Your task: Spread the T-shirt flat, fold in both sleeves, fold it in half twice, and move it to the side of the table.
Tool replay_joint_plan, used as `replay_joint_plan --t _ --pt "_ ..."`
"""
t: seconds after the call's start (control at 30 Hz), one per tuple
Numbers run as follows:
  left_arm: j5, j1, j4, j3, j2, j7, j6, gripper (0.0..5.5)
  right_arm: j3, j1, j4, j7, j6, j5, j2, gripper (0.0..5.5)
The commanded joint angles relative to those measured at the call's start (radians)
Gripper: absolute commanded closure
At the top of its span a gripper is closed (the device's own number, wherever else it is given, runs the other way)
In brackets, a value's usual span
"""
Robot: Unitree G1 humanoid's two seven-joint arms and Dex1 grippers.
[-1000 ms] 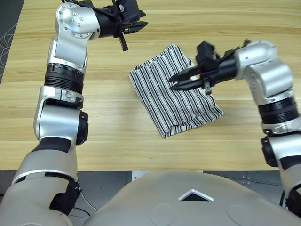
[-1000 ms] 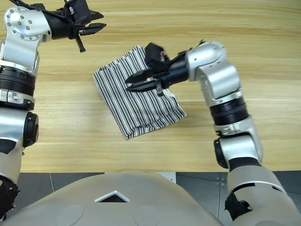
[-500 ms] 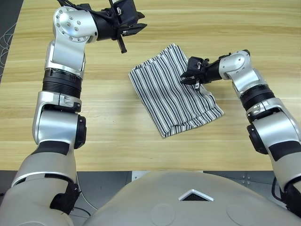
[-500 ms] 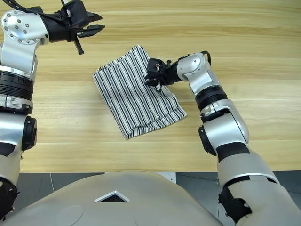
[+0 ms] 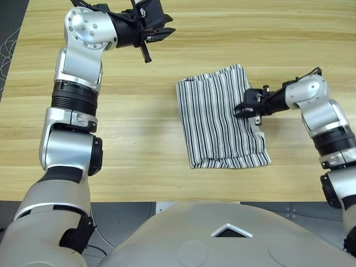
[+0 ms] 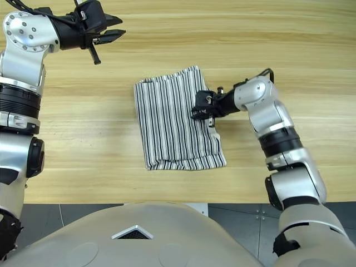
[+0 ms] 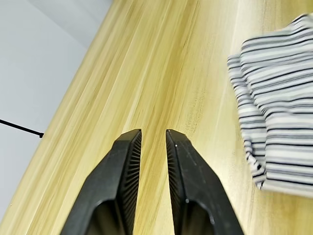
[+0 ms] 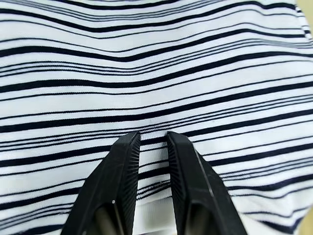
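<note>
My right pincer is narrowed to a slit, pinching nothing. Its tips press on the right edge of the folded striped T-shirt, which lies flat on the tabletop. My left pincer, just as narrow and empty, hangs over the far left, well apart from the T-shirt.

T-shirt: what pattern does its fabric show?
T-shirt: white with thin dark stripes, clearest in the right wrist view.
</note>
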Motion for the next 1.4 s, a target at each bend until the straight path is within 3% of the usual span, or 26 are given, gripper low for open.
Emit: replay_joint_plan --t 0.03,0.23,0.3,0.43,0.6,0.7,1.0,1.2,1.4 --pt "0.001 0.011 -0.003 0.003 0.01 0.0 0.0 4.58 -0.076 -0.009 -0.067 -0.059 0.109 0.062 0.033 4.49" --pt "-0.024 0.006 0.007 0.046 -0.009 0.069 -0.048 4.58 -0.31 -0.192 -0.065 -0.14 0.203 0.251 0.056 4.49" --pt "0.0 0.074 -0.034 0.036 0.024 0.085 -0.11 4.38 -0.343 -0.139 -0.056 -0.078 0.059 0.262 -0.024 4.43" --pt "0.168 0.411 -0.308 -0.067 0.265 0.048 -0.475 3.84 -0.288 0.123 0.05 -0.072 -0.578 0.033 -0.295 3.8" --pt "0.292 0.583 -0.446 -0.065 0.416 0.092 -0.683 3.04 -0.309 0.226 0.084 -0.034 -0.869 0.038 -0.408 2.87" --pt "0.377 0.565 -0.43 -0.055 0.407 0.184 -0.76 2.77 -0.261 0.249 0.05 -0.046 -0.929 -0.009 -0.406 2.67" --pt "0.473 0.424 -0.251 -0.177 0.268 0.333 -0.941 2.77 -0.129 0.253 0.039 -0.112 -1.07 -0.148 -0.397 2.67" --pt "0.312 0.506 -0.269 -0.299 0.271 0.251 -0.959 2.77 -0.079 0.249 0.006 -0.128 -1.075 -0.158 -0.403 2.67" --pt "0.183 0.566 -0.33 -0.346 0.298 0.164 -0.908 2.77 -0.049 0.275 -0.037 -0.139 -1.066 -0.142 -0.403 2.67"
